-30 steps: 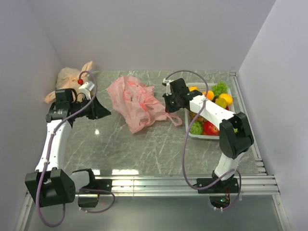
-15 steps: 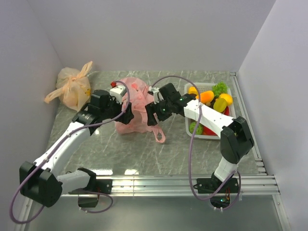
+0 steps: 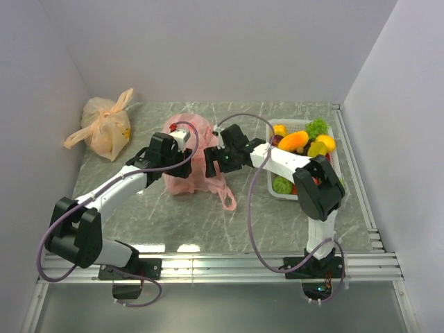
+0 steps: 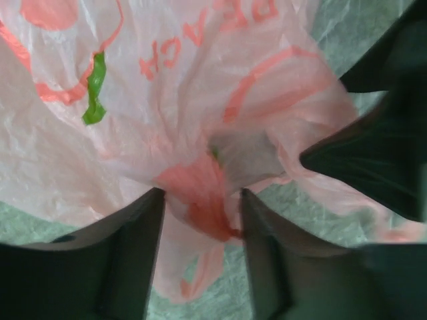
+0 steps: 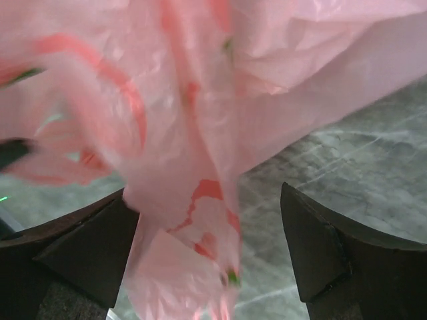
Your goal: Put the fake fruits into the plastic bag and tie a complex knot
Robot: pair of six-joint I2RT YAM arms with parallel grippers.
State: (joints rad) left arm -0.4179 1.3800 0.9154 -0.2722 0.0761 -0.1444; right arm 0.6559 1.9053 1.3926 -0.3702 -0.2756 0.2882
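Observation:
The pink plastic bag (image 3: 196,142) lies bunched at the table's middle, one handle loop (image 3: 226,198) trailing toward the near side. My left gripper (image 3: 179,164) is at its left edge. In the left wrist view, the left gripper (image 4: 200,227) is closing on a gathered bunch of the plastic bag (image 4: 200,193). My right gripper (image 3: 214,159) is at the bag's right side. Seen from the right wrist, the right gripper (image 5: 207,247) stands open, with the plastic bag (image 5: 200,220) hanging against one finger (image 5: 87,247) only. The fake fruits (image 3: 294,141) are piled in a white basket (image 3: 300,198) on the right.
A pale orange knotted bag (image 3: 104,129) sits in the far left corner against the wall. The basket stands close to the right arm's elbow. Grey walls close in the back and both sides. A metal rail (image 3: 277,260) runs along the near edge.
My left arm moved right and down to the pink bag and began closing on it. My right gripper opened and moved left. The bag bunched up and its trailing handle shifted left.

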